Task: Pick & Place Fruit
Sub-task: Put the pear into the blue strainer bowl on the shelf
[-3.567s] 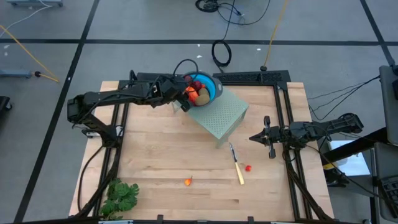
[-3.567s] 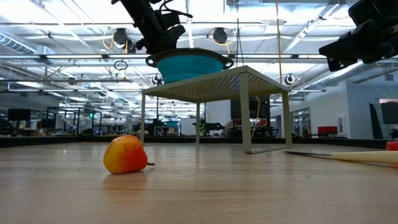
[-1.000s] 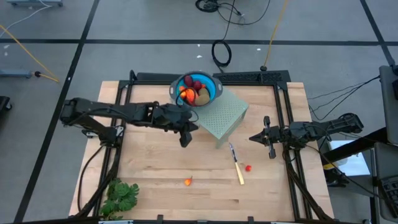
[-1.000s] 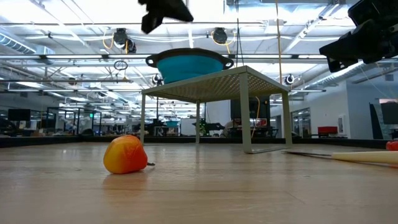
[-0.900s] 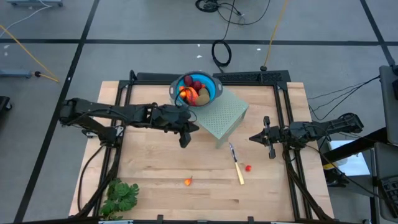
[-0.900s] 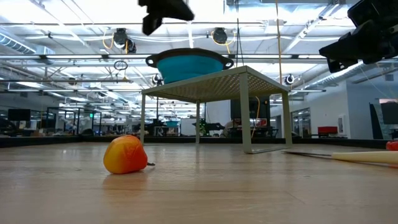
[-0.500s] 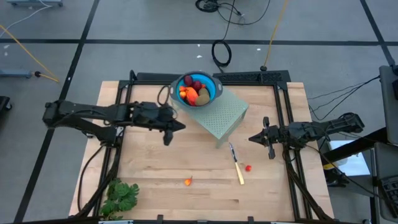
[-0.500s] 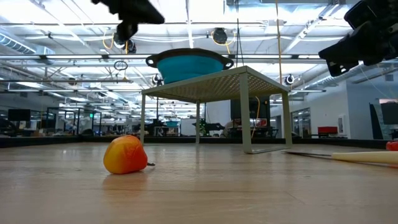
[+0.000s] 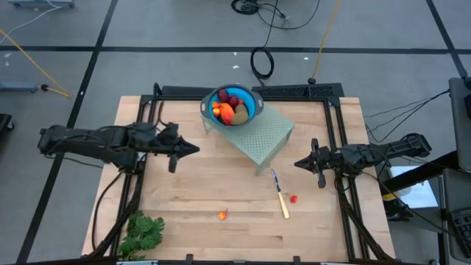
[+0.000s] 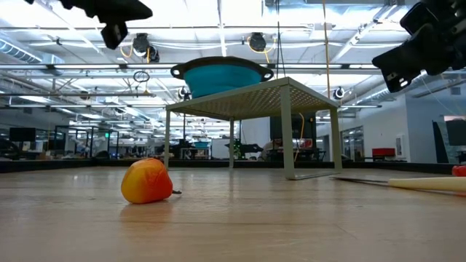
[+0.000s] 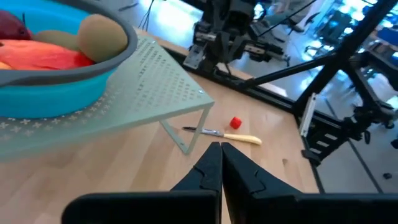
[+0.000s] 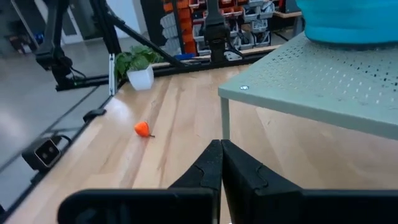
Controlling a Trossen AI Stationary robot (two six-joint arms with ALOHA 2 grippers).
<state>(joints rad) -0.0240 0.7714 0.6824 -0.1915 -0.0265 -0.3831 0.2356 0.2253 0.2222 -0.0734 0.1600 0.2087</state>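
Sitting in blue bowl [image 9: 250, 107], fruit [image 9: 229, 109], no readable writing

Two dark jointed arms, black cables along links; each ends in slim black tapered fingers [image 11: 214, 168].

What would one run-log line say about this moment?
left gripper: shut, empty, left of stand | right gripper: shut, waiting | bowl: fruit inside | two orange-red bits: on table
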